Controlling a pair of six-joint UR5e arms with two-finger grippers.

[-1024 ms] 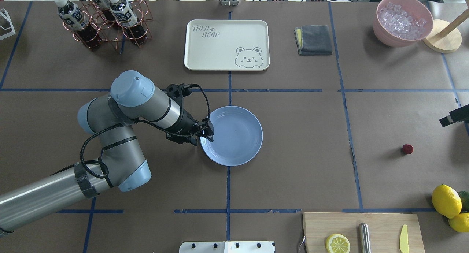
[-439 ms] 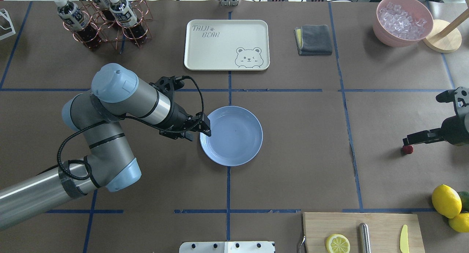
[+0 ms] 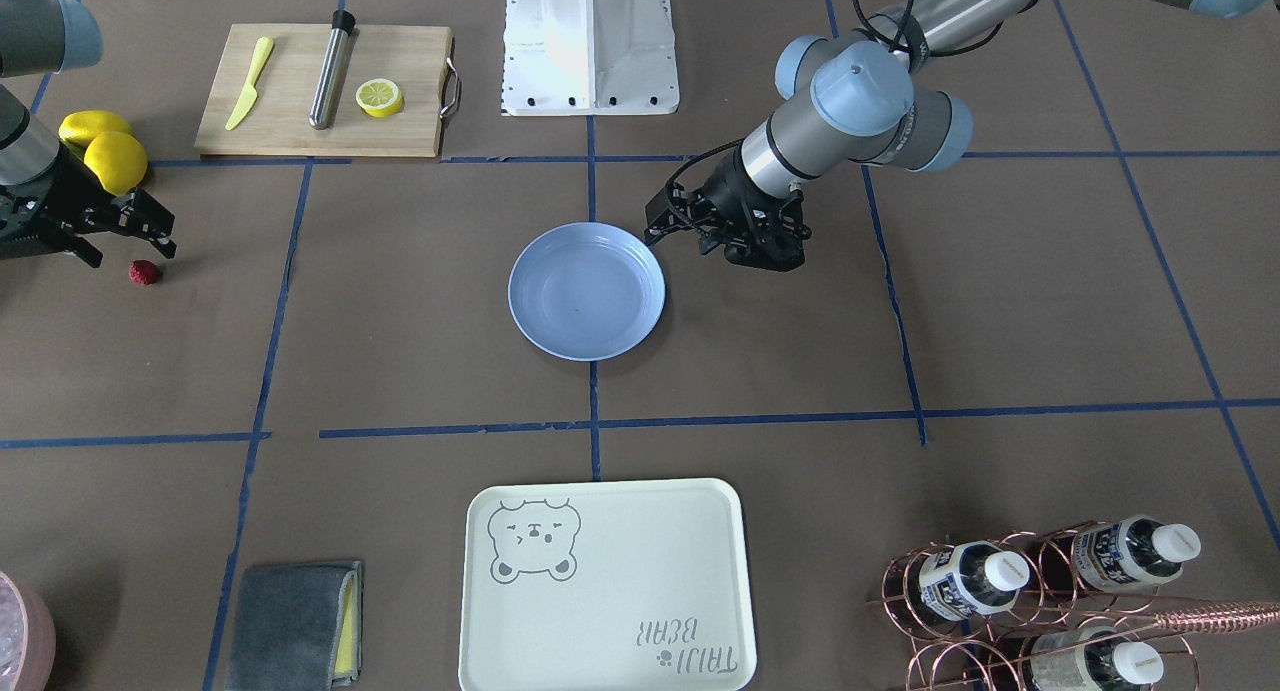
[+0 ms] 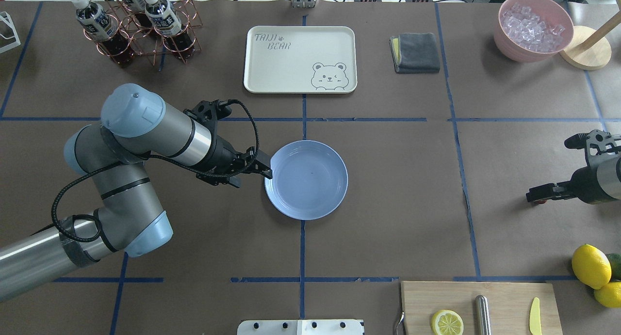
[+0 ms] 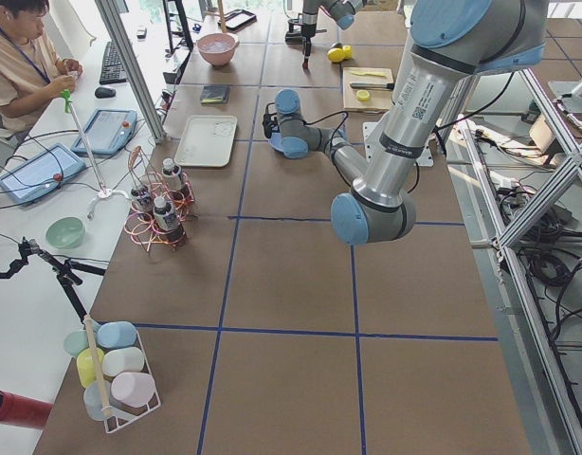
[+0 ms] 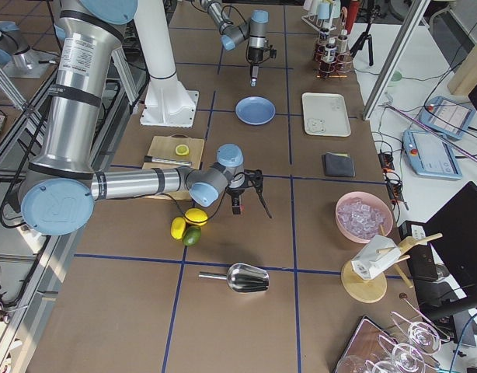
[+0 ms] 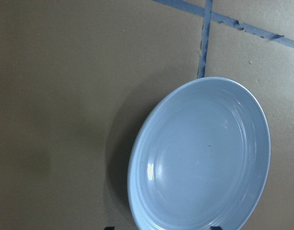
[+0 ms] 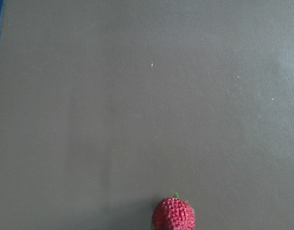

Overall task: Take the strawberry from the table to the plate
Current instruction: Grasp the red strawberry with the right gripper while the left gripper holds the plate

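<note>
The strawberry [image 3: 145, 272], a small dark-red berry with bumpy, seeded skin and a green tip, lies on the table [image 4: 388, 180] far to the robot's right, well apart from the plate [image 4: 310, 180]. The right gripper [image 3: 132, 252] hangs just over it, its 2 black fingers spread. The left gripper [image 4: 266, 171] sits at the plate's rim, its 2 tips spread too. The plate is round, shallow and glossy light blue, with faint concentric rings.

The table is matt brown paper under a grid of blue tape, frayed in places. A cream tray [image 4: 300, 58] with rounded corners reads "TAIJI BEAR" beside a winking bear face. A copper wire rack [image 4: 144, 34] holds dark bottles [image 4: 94, 19] whose labels are too small to read. Round the edges are a folded grey cloth [image 4: 416, 52], a pink bowl [image 4: 507, 46] of clear ice cubes, a wooden board [image 4: 509, 301] with a lemon half [image 4: 447, 322], and 2 whole lemons [image 4: 591, 266]. A person [image 5: 21, 66] sits beside the table.
</note>
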